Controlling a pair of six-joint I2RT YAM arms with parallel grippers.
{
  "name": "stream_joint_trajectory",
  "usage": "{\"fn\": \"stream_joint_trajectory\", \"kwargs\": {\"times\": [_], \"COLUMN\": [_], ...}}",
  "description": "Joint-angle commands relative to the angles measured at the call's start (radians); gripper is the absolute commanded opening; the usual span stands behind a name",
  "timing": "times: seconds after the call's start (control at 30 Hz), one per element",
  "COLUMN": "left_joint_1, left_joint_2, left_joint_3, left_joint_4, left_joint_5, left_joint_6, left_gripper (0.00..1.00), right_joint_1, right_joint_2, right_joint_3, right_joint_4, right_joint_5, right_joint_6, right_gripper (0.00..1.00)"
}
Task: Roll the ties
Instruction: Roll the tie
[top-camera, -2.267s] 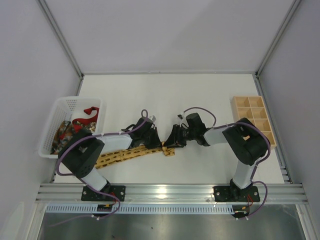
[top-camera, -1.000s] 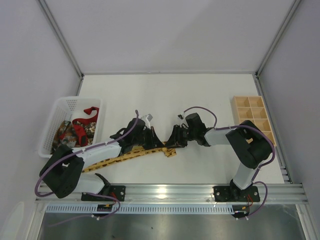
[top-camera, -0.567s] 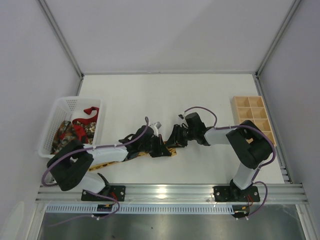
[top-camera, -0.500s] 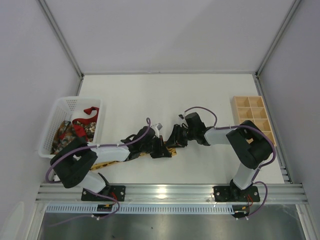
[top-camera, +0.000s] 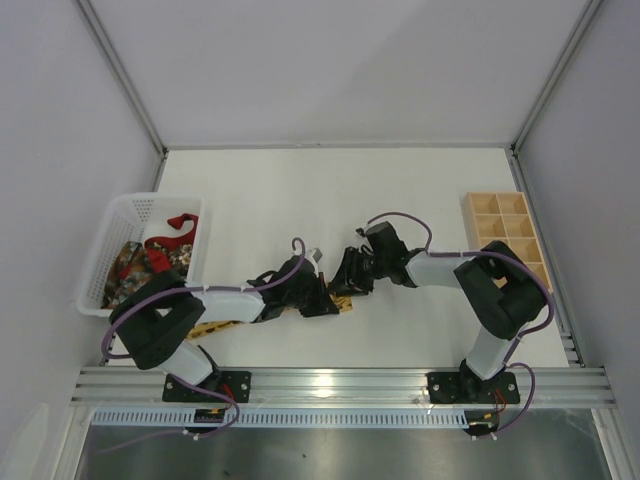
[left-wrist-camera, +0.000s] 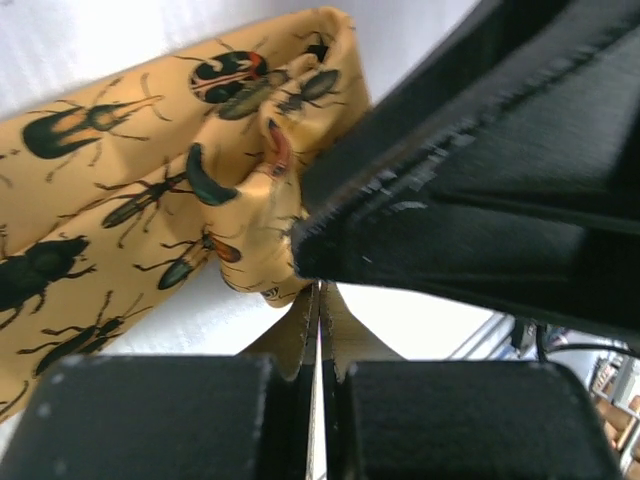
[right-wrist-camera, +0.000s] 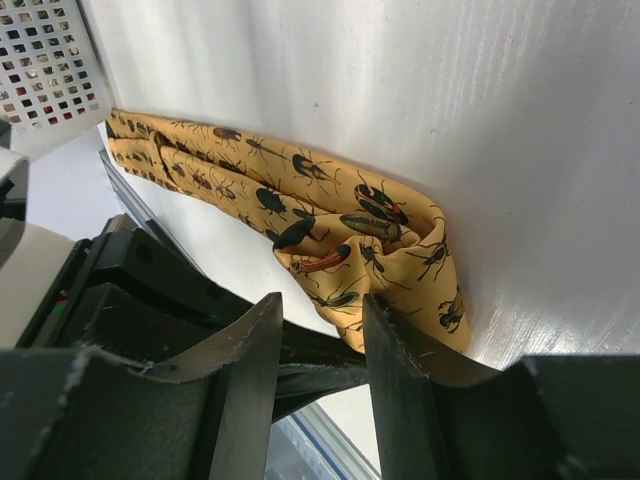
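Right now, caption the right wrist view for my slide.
Open right tool facing the bunched end of the yellow beetle-print tie on the table.

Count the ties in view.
3. Yellow beetle-print tie lies on the table, front centre; red tie and dark patterned tie sit in the white basket, left. More may be buried there.

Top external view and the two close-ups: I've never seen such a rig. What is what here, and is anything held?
Two robot arms are bolted at the table's near edge. The wide picture looks down from above; each close-up comes from a camera on one wrist. A yellow tie lies on the table; a white basket holds a red tie and a patterned tie; a wooden tray sits right. The left pincer is shut, apparently pinching the yellow tie's bunched end; the right pincer is open, empty.
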Motion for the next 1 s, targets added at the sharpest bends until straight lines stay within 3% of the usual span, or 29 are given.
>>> {"fn": "stream_joint_trajectory", "kwargs": {"times": [0.0, 0.53, 0.67, 0.77, 0.87, 0.97], "left_joint_1": [-0.004, 0.013, 0.019, 0.026, 0.028, 0.029], "left_joint_2": [0.018, 0.003, -0.002, 0.001, 0.0, 0.009], "left_joint_3": [0.036, 0.059, 0.068, 0.068, 0.068, 0.077], "left_joint_4": [0.013, -0.027, -0.041, -0.042, -0.039, -0.041], "left_joint_5": [-0.057, -0.105, -0.113, -0.111, -0.114, -0.111], "left_joint_6": [-0.012, 0.002, 0.013, 0.013, 0.014, 0.017], "left_gripper": [0.0, 0.0, 0.0, 0.0, 0.0, 0.0], "right_joint_1": [0.007, -0.04, -0.06, -0.103, -0.137, -0.174], "right_joint_2": [-0.042, -0.036, -0.053, -0.054, -0.015, 0.087], "right_joint_3": [0.046, 0.19, 0.257, 0.32, 0.403, 0.527], "right_joint_4": [-0.058, -0.245, -0.346, -0.424, -0.461, -0.513], "right_joint_5": [0.008, -0.009, 0.045, 0.108, 0.102, 0.1], "right_joint_6": [0.006, -0.111, -0.219, -0.336, -0.442, -0.497], "right_gripper": [0.44, 0.47, 0.47, 0.51, 0.66, 0.63]}}
